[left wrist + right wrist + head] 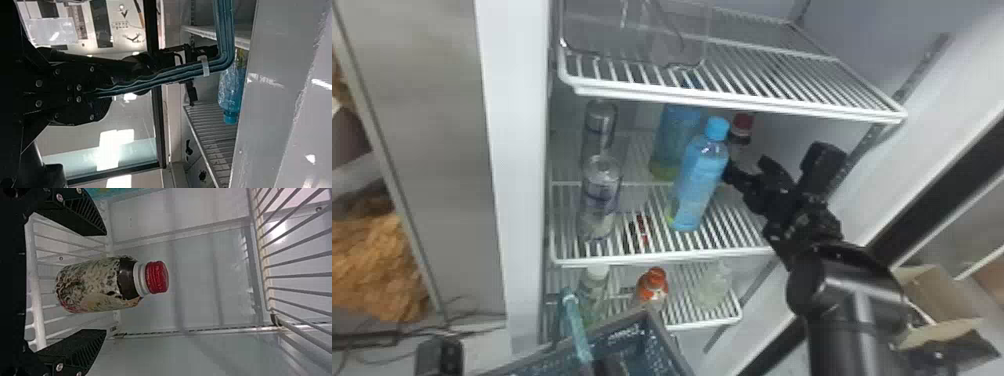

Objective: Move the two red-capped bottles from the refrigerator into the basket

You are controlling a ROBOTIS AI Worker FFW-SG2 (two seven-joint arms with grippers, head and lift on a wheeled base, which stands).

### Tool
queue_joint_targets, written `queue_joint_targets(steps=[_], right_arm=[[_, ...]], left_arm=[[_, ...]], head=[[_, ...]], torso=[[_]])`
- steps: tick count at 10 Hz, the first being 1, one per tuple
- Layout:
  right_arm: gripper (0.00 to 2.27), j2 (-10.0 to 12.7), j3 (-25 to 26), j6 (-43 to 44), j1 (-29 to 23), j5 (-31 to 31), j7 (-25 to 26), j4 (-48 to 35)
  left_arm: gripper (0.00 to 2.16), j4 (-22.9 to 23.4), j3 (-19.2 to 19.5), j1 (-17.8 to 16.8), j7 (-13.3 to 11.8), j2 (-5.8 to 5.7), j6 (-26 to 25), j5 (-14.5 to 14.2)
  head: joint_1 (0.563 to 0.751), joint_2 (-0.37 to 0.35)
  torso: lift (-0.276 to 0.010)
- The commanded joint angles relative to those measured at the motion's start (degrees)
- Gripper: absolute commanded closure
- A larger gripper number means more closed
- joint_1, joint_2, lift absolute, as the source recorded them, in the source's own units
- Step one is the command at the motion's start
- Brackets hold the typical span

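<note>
In the head view, my right gripper [751, 169] is on the middle shelf, right of a blue bottle, below and in front of a red-capped bottle [742, 126]. In the right wrist view, my right gripper [105, 282] stands open, with the red-capped bottle [100, 284] upright in the room between and beyond its fingers. The basket [657, 340] is at the bottom of the head view. The left wrist view has my left gripper [94, 94] shut on the basket's teal handle [168, 76]. The basket's contents are unclear.
The blue-capped bottle [701, 175] stands close left of the right gripper. Clear bottles [602, 195] stand farther left. The upper wire shelf [732, 102] spans above; an orange-capped bottle [653, 284] is on the lower shelf.
</note>
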State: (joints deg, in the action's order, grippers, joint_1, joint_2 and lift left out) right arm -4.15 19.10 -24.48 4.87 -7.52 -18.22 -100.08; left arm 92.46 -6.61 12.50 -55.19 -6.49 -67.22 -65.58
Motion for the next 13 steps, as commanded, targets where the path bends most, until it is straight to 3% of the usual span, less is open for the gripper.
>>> queue_joint_targets(steps=[1, 10, 11, 12, 13], right_arm=[[0.13, -0.4, -0.8, -0.3, 2.0, 0.3, 0.1, 2.3], [0.13, -0.9, -1.0, -2.0, 6.8, 3.4, 1.6, 6.8], [0.20, -1.1, -1.0, -2.4, 7.4, 3.4, 1.6, 7.8], [0.48, -1.5, -1.6, -2.7, 7.9, 3.2, 1.5, 8.7], [0.96, -1.6, -2.0, -2.7, 8.1, 3.5, 1.5, 9.0]], left_arm=[[1.17, 0.0, 0.0, -0.1, 0.0, -0.01, 0.0, 0.0], [1.17, -0.1, 0.0, -0.1, 0.0, -0.10, 0.0, 0.0], [1.17, -0.1, 0.0, -0.1, 0.0, -0.10, 0.0, 0.0], [1.17, -0.1, 0.0, -0.1, 0.0, -0.10, 0.0, 0.0], [1.17, -0.1, -0.1, -0.1, 0.0, -0.10, 0.0, 0.0]], head=[[0.695, -0.350], [0.695, -0.350], [0.695, -0.350], [0.695, -0.350], [0.695, -0.350]], torso=[[0.000], [0.000], [0.000], [0.000], [0.000]])
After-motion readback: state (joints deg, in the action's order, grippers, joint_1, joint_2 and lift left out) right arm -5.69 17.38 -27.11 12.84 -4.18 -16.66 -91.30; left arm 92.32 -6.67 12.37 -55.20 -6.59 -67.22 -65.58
